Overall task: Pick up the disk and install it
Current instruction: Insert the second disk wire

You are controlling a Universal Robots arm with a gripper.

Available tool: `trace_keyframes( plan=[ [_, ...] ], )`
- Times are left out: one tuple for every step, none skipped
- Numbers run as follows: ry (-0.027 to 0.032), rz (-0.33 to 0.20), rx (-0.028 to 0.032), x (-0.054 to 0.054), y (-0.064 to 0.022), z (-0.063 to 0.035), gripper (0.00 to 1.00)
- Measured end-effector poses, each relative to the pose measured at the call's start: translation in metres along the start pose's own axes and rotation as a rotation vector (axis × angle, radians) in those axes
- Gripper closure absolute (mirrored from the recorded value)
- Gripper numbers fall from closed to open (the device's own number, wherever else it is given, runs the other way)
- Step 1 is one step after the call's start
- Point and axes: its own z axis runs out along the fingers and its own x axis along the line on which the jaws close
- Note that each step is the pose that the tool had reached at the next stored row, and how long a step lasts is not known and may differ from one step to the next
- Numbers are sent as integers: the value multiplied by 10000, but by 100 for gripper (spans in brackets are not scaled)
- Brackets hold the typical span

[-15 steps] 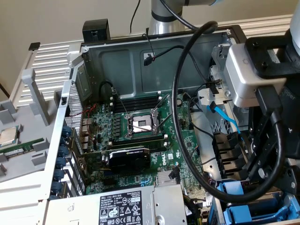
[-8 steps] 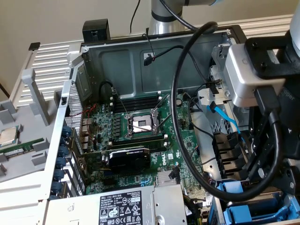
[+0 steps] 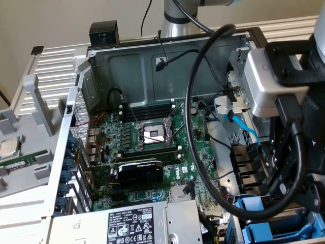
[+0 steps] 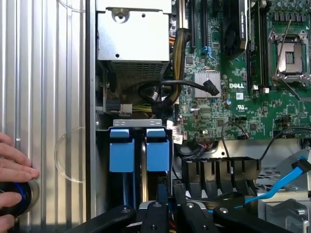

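Blue carriers mark your landmark: the drive bay (image 4: 141,145) at the case's edge, beside the motherboard (image 4: 233,97). You see two blue-fronted carriers sitting side by side in that bay, and the disk (image 4: 159,150) appears to be one of them, though no label shows to confirm which. Your gripper (image 4: 167,213) hangs directly over the bay, its black fingers (image 4: 154,216) close together just above the carrier nearer the motherboard; you cannot tell whether they pinch anything. Behind the bay sits the silver power supply (image 4: 133,34), with black cables (image 4: 165,92) looping between the two. On the bay's far side from the motherboard, a person's hand (image 4: 14,179) rests on a blue-ringed knob (image 4: 19,196) on the ribbed metal worktop (image 4: 48,97).
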Motion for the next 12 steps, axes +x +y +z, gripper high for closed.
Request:
trace_keyframes(
  plan=[
    [1,-1,0,3,-1,-1,84],
    [-1,0,0,9,0,0,84],
    [0,1,0,13,-1,-1,84],
    [-1,2,0,14,-1,0,84],
    [1,3,0,14,-1,0,84],
    [1,4,0,14,-1,2,84],
    [0,6,0,14,-2,5,84],
    [-1,10,1,16,-1,7,84],
    [-2,15,2,18,-2,11,84],
    [-1,18,2,17,-2,14,84],
    [0,20,2,18,-2,15,84],
    [0,27,2,18,-2,18,84]
  ],
)
